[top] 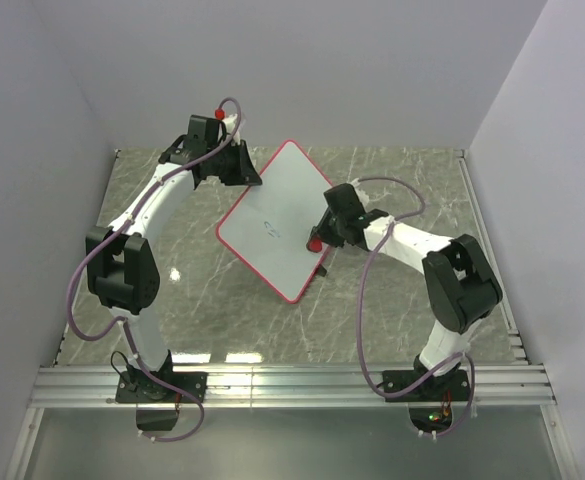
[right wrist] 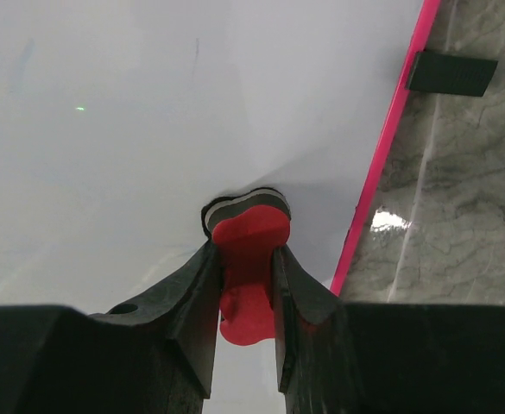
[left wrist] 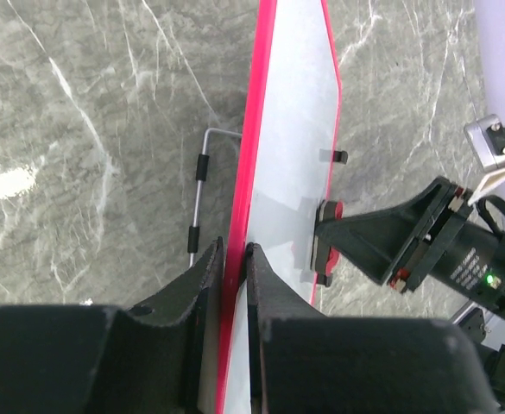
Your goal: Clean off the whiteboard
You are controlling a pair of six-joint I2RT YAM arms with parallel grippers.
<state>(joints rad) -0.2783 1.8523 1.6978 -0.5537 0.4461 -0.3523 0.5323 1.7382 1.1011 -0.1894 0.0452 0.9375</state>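
The whiteboard (top: pixel 272 215), white with a thin red frame, stands tilted on the marble table, with a faint blue scribble near its middle. My left gripper (top: pixel 240 168) is shut on the board's upper left edge; in the left wrist view (left wrist: pixel 235 250) its fingers clamp the red frame of the whiteboard (left wrist: pixel 291 155). My right gripper (top: pixel 319 237) is shut on the small red eraser (top: pixel 315 243) and presses it against the board's right part. The right wrist view shows the eraser (right wrist: pixel 248 246) pinched in the gripper (right wrist: pixel 246 259), its felt on the whiteboard (right wrist: pixel 148 112).
A metal wire stand (left wrist: pixel 202 177) shows behind the board. A black foot (right wrist: pixel 451 73) sits on the board's red edge. White walls close in the table at the back and sides. An aluminium rail (top: pixel 292 385) runs along the near edge.
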